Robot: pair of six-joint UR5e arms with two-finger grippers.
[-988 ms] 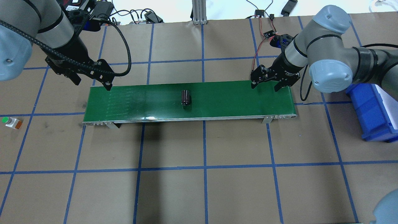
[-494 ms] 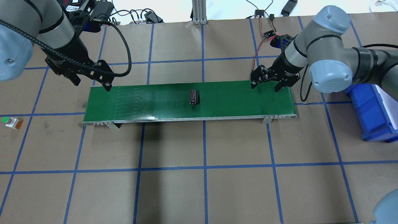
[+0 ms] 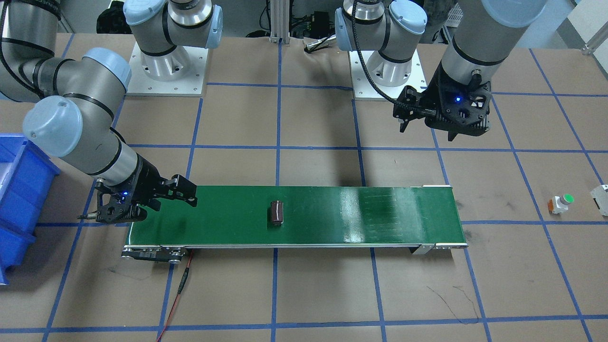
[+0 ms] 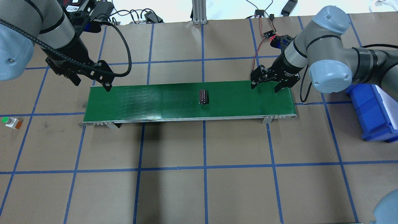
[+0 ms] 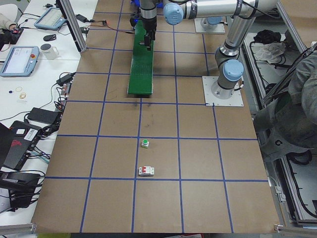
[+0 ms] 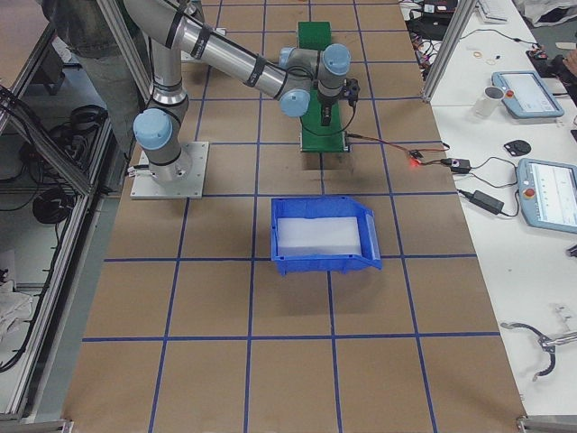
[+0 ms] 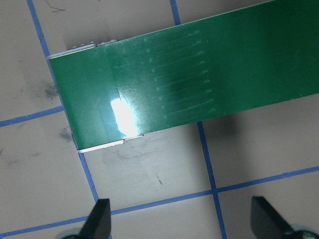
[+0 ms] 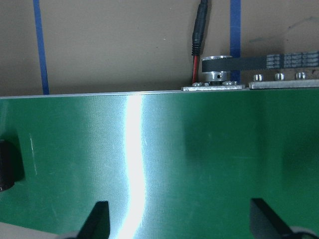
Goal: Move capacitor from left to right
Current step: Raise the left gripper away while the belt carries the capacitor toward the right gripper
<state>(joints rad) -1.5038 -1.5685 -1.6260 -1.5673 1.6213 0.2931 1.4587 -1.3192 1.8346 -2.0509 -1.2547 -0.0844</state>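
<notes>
The capacitor point(image 4: 202, 96), a small dark cylinder, lies on its side near the middle of the green conveyor belt point(image 4: 248, 101). It also shows in the front view point(image 3: 276, 212) and at the left edge of the right wrist view point(image 8: 5, 165). My left gripper point(image 4: 92, 83) is open and empty, above the belt's left end at its far edge. The left wrist view shows its gap point(image 7: 182, 219) over bare table. My right gripper point(image 4: 264, 87) is open and empty, low over the belt's right end, well to the right of the capacitor.
A white push button with a green cap point(image 4: 11, 122) stands on the table far left, with a white-grey block point(image 3: 599, 199) beyond it. A blue bin point(image 4: 373, 112) sits at the right. A red wire point(image 4: 256, 56) runs behind the right gripper.
The capacitor has travelled to the right along the belt, from left of centre to about the centre. Both arms have stayed nearly still.
</notes>
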